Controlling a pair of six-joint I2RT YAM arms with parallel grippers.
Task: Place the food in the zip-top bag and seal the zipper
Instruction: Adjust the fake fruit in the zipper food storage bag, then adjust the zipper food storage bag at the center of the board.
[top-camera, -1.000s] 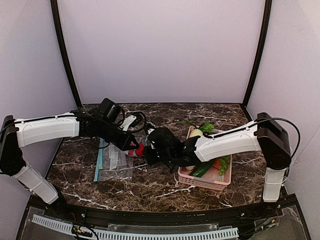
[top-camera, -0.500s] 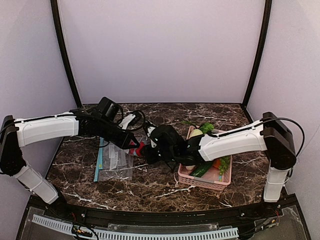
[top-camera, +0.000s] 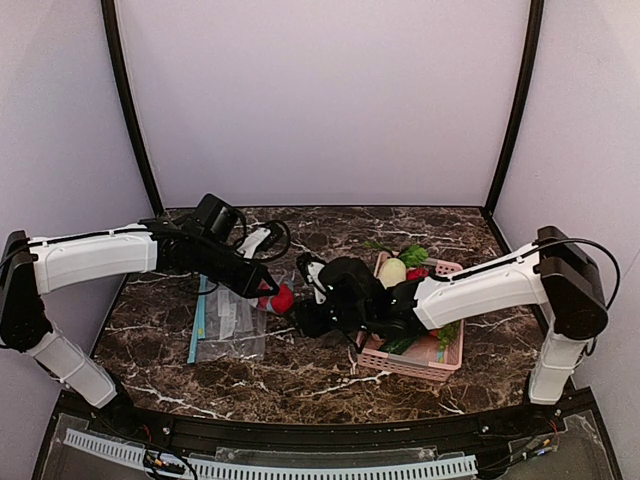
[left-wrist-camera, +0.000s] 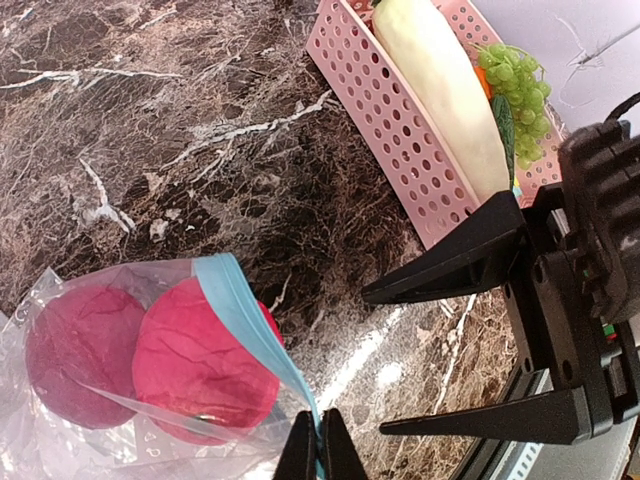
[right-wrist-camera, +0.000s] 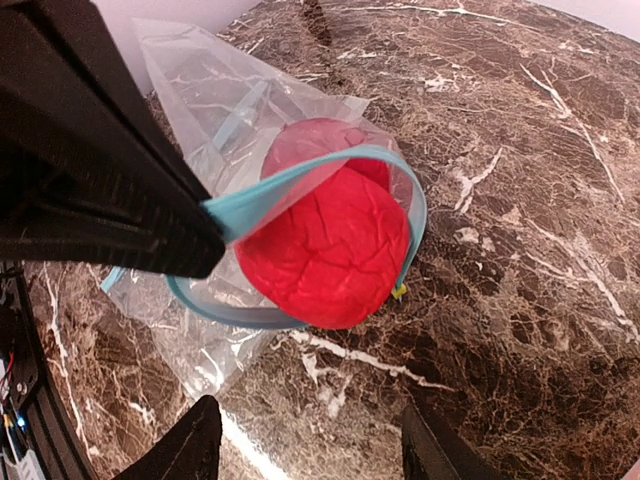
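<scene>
The teal zipper of the zip-top bag is pinched between the clenched jaws of the left gripper, and the mouth is held agape. Two red-pink fruits are seen inside, the nearer bulging through the opening just ahead of the right gripper, whose fingers are spread wide, nothing grasped. The cucumber lies behind it in a pink basket.

Two red-pink fruits in clear zip-top bag, teal zipper open around front fruit, cucumber apart
</scene>
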